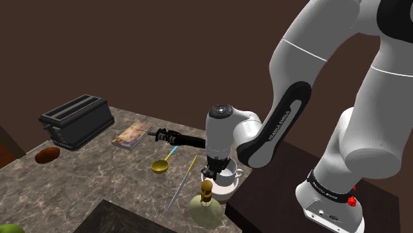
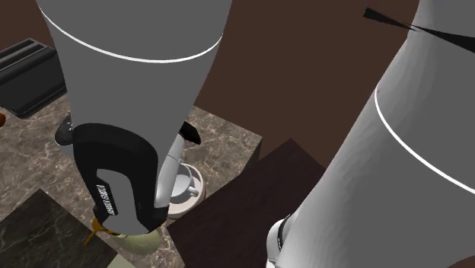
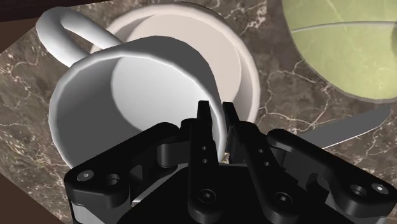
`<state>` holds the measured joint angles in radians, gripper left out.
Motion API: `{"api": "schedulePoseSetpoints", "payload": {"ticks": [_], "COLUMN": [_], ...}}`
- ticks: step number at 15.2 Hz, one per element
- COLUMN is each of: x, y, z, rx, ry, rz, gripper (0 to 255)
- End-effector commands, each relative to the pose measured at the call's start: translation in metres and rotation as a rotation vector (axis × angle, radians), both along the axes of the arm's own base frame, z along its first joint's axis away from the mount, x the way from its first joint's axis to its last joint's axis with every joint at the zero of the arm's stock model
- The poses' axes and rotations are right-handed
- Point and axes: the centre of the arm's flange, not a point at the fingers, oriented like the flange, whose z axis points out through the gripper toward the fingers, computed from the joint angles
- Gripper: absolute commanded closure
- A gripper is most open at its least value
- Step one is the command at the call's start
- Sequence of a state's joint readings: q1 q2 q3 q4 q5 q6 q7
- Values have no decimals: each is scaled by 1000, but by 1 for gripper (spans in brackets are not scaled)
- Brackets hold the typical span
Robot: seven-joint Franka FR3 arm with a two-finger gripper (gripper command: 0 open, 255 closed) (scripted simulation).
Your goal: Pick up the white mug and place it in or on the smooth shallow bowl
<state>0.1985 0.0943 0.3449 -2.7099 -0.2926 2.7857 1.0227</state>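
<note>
white mug rim clasped in pincer, over shallow bowl

The bench has the toaster at its far end, on the shoulder view's left. A book lies just to the toaster's right, and a knife lies to the book's right. Nearer the middle is a small scoop, with a thin rod to its right. At the corner nearest the stand, the bottle is just beside the bowl. The mug is over the bowl, and the fingers straddle its wall, one inside and one outside.
</note>
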Motion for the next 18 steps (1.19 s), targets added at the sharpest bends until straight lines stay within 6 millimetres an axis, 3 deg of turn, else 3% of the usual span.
{"api": "schedulePoseSetpoints", "payload": {"ticks": [1,8,9,14,18], "x": [0,0,0,0,-2], "y": [-1,-1,-1,-1,2], "z": [-5,-5,-5,-5,45], "rx": [0,0,0,0,0], "ry": [-1,-1,-1,-1,-1], "rz": [0,0,0,0,0], "gripper": [255,255,0,0,0]}}
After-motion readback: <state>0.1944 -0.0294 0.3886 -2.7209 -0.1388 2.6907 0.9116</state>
